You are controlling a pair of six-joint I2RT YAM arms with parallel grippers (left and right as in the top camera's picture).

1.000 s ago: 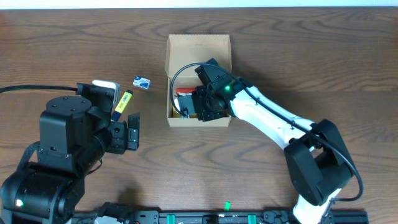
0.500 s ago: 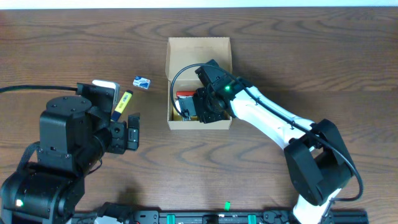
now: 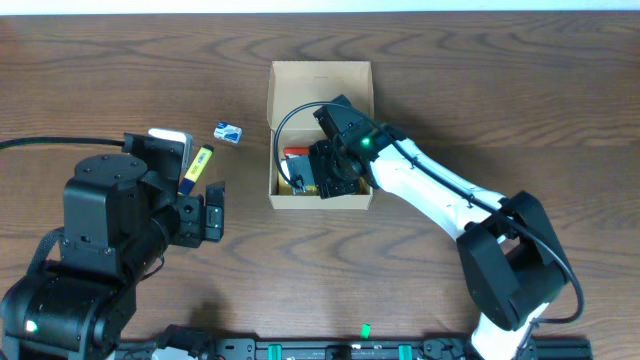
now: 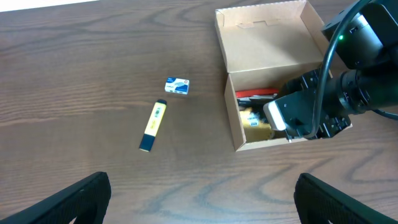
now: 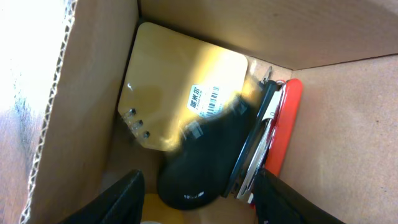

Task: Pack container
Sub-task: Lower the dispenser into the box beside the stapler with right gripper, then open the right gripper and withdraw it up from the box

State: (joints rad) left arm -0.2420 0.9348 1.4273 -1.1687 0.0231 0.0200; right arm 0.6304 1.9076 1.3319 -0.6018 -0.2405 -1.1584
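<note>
— Where do we find the container?

— We see the small tan cardboard box (image 3: pixel 320 85) on the brown wooden table (image 3: pixel 500 100), towards the far side and about midway across. Its hinged flap lid is open and lies back flat, away from the arms.

— And the right gripper (image 3: pixel 325 172)?

— It reaches down into the open box. From its wrist view we see its two dark fingers (image 5: pixel 121 199) standing apart at the bottom edge. Between and beyond them lies a black rounded object (image 5: pixel 205 165) (blurred, so we cannot name it). There is a gap on either side of it, so the jaws are parted and hold nothing that we can see.

— What else do we make out in the box?

— A flat yellow pack with a white barcode label (image 5: pixel 186 87) lies against the cardboard wall. A red-edged tool with metal parts (image 5: pixel 285 124) lies just beside the black object.

— What about the left gripper (image 4: pixel 202 186)?

— It hangs above bare table, well apart from the box, with its jaws spread wide and nothing between them.

— Do we see anything outside the box?

— Yes, two things lie left of it. One is a yellow pen with a dark tip (image 4: pixel 153 126), lying at a slant. The other is a small blue and white packet (image 4: pixel 176 86) near it, a little closer to the box. Neither touches the box or a gripper.
</note>
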